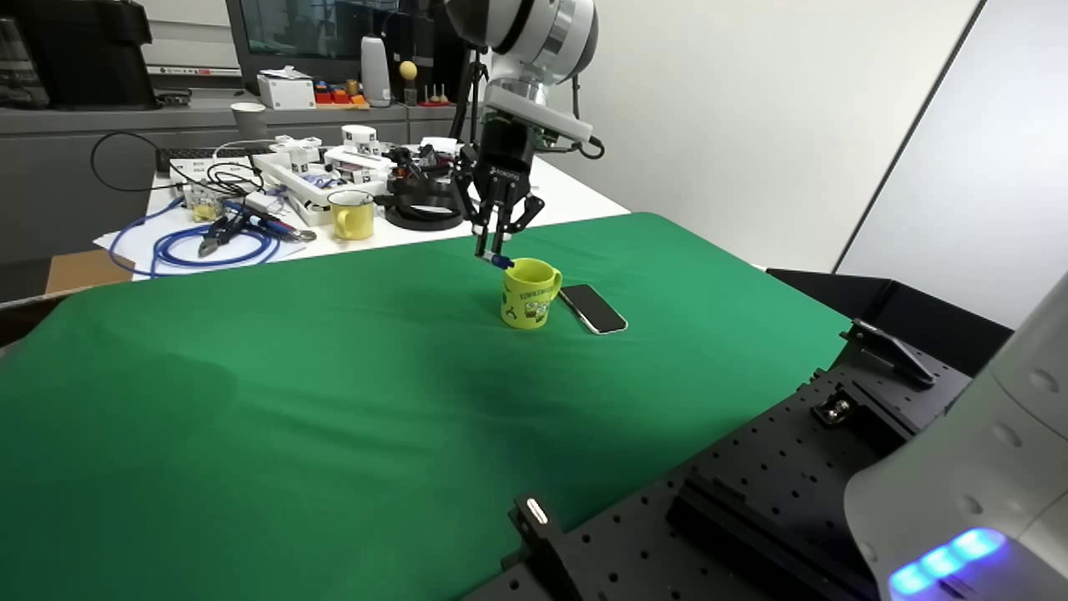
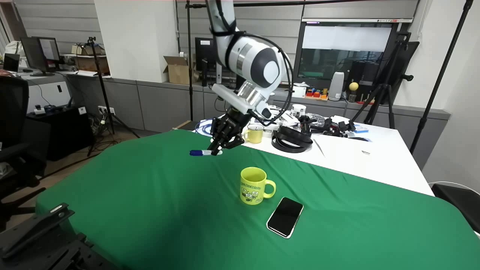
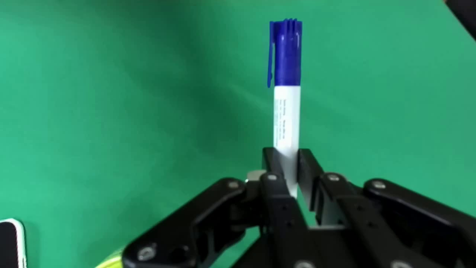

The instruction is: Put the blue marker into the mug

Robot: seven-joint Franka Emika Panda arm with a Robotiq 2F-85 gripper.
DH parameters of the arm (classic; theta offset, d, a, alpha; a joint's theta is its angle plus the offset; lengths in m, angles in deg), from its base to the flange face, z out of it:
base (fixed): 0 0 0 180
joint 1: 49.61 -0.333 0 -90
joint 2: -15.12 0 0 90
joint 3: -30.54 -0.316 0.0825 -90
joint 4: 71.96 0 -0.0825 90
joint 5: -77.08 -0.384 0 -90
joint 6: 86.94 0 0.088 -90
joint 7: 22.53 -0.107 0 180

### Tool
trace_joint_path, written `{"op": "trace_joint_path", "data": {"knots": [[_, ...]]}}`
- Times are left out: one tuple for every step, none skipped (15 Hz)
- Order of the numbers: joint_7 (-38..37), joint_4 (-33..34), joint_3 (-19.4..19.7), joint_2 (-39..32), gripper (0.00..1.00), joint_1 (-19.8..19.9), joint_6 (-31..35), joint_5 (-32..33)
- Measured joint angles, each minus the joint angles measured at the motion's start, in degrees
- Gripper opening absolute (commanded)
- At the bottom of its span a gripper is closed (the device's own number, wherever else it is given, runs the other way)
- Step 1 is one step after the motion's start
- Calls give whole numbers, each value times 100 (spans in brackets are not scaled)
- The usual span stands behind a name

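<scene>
The blue marker has a white barrel and a blue cap. My gripper is shut on its white barrel near the uncapped end. The marker lies about level in an exterior view, its cap pointing away from the fingers. The yellow-green mug with dark print stands upright on the green cloth. In that view my gripper is up and to the left of the mug. In an exterior view the cap overlaps the rim of the mug. Only an edge of the mug shows in the wrist view.
A phone lies flat on the green cloth beside the mug's handle. A paler yellow cup stands on the white table behind, among cables, a black ring and other clutter. A black perforated base borders the cloth.
</scene>
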Motion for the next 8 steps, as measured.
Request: {"op": "trace_joint_path", "data": {"knots": [[22,14,58,-2,4,130,-206,-181],[45,18,117,-6,4,259,-404,-363],[57,18,176,-12,4,384,-582,-544],[63,19,235,-21,4,503,-738,-728],[66,19,296,-34,4,613,-872,-915],[66,20,357,-45,4,723,-1000,-1105],[66,20,420,-56,4,825,-1110,-1284],[66,20,486,-68,4,910,-1192,-1448]]}}
